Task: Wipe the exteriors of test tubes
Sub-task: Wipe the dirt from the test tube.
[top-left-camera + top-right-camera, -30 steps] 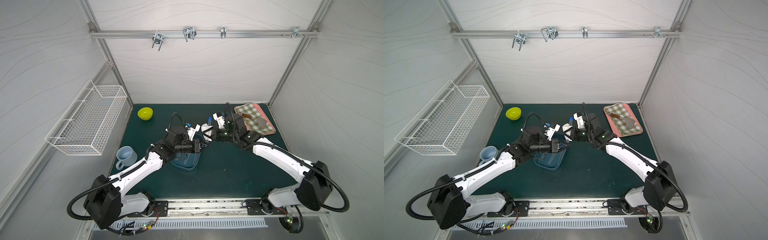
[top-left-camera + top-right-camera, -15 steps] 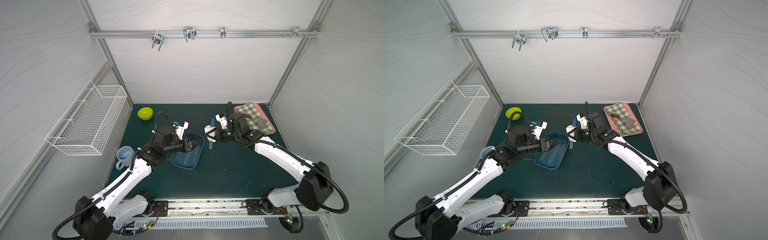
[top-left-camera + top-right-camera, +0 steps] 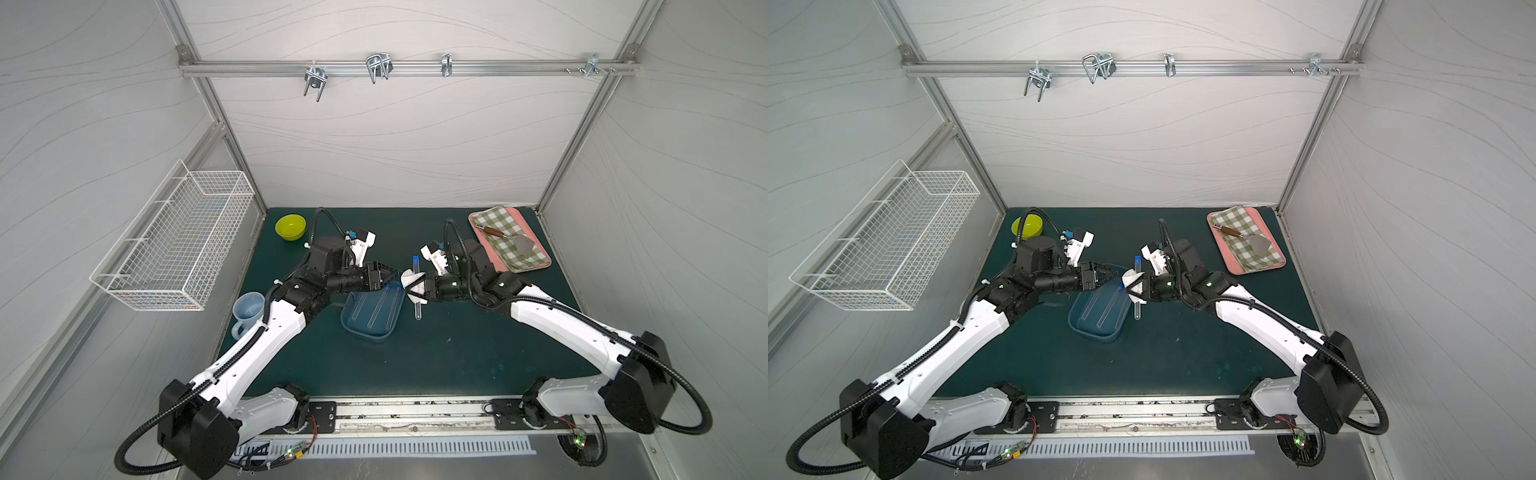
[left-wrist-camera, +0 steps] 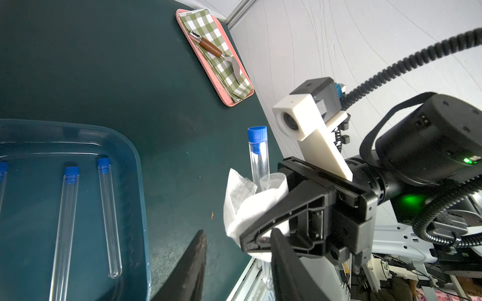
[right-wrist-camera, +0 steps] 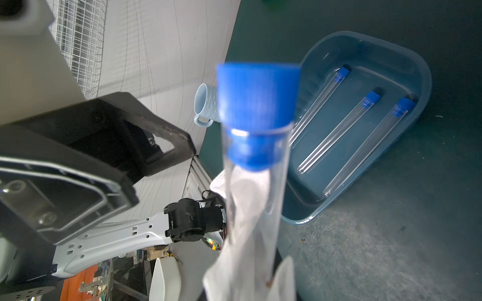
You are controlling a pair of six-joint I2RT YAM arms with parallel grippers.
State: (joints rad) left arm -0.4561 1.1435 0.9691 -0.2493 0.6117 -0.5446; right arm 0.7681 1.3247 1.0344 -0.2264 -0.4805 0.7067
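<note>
Clamping a white cloth (image 4: 245,208) wrapped round one tube (image 4: 258,159), the right jaws hold it just beside the blue tray (image 3: 374,336), its blue-capped end sticking out of the cloth. The left jaws stand partly open and empty, tips close to the cloth. Three more tubes (image 4: 109,216) lie side by side in the tray on the green table (image 3: 457,353), caps toward the back wall.

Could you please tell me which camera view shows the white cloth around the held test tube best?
The left wrist view: the white cloth shows sharp, weave visible, bunched round the test tube in the right pincer. The right wrist view shows it close but blurred. Both top views show only small white patches.
</note>
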